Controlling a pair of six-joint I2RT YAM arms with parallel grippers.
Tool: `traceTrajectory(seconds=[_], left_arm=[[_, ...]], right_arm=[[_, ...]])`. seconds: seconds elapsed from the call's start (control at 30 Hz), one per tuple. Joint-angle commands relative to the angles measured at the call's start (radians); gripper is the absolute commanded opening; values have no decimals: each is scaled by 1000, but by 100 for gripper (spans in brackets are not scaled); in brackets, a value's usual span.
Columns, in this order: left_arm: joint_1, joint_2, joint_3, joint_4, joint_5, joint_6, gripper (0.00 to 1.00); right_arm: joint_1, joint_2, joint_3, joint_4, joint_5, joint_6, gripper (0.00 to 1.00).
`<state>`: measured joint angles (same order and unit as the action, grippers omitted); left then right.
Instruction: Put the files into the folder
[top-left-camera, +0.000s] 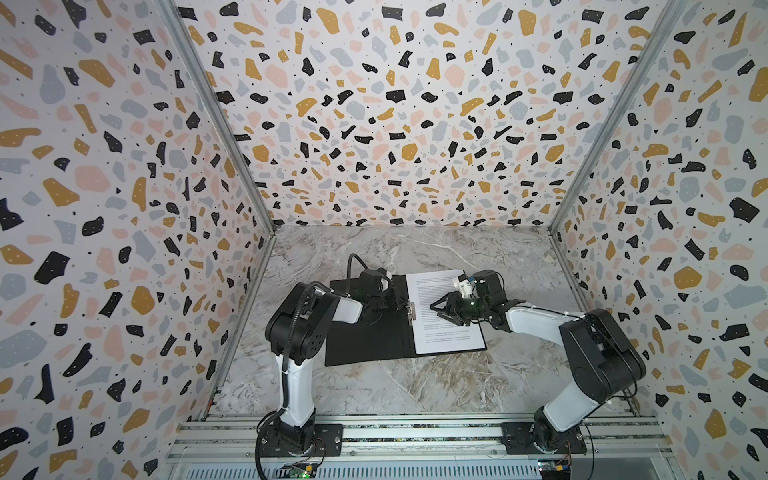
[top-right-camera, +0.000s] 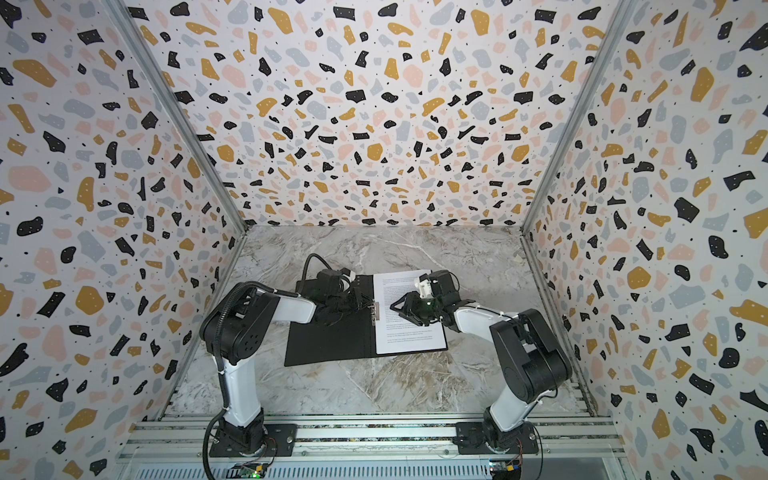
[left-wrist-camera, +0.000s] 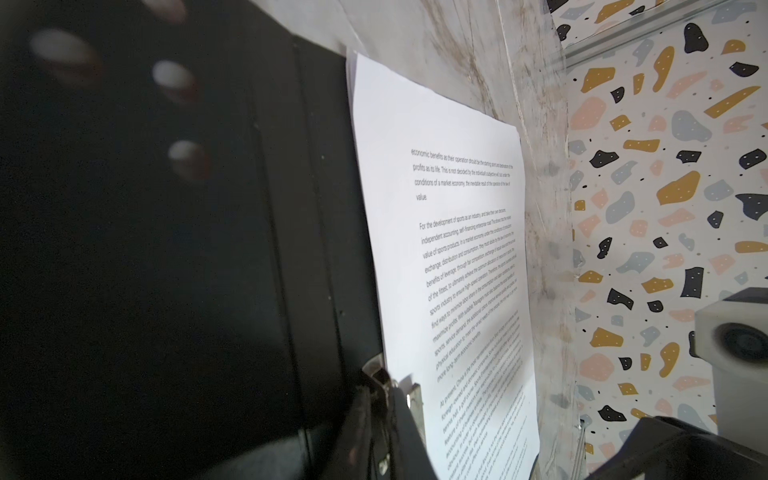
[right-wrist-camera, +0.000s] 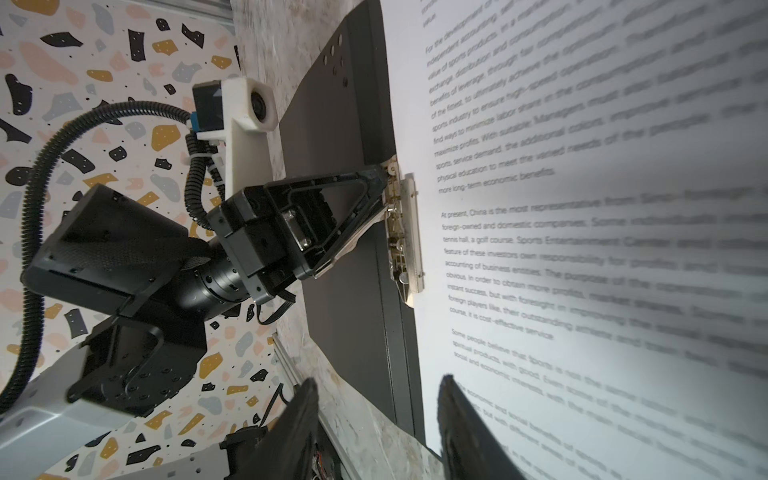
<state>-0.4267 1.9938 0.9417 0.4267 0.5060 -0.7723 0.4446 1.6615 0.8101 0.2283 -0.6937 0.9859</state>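
If my left hand (right-wrist-camera: 383, 176), pinching the clip (right-wrist-camera: 409, 237), slips (right hand (right-wrist-camera: 376, 388) open over the files (right-wrist-camera: 582, 249)), it may clamp them askew.

You face terrazzo-patterned walls (top-left-camera: 395, 124) on three sides, joined by aluminium corner posts (top-left-camera: 220, 116). Below lies a grey, veined marble-look tabletop (top-left-camera: 415, 386), with ridged aluminium rails (top-left-camera: 415, 432) along its near edge; light falls evenly.

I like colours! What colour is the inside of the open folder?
Black. The folder lies open, and its inside shows best in a top view.
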Motion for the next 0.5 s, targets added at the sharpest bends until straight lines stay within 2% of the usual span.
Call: traceTrajectory(seconds=[0.0,0.47], left_arm=[[0,20,8,-36,-34,21,12],[0,22,-1,-19,-27,21,12]], right_arm=[[25,30,47,73,-30,85,45],[101,190,162,172,-37,199,38]])
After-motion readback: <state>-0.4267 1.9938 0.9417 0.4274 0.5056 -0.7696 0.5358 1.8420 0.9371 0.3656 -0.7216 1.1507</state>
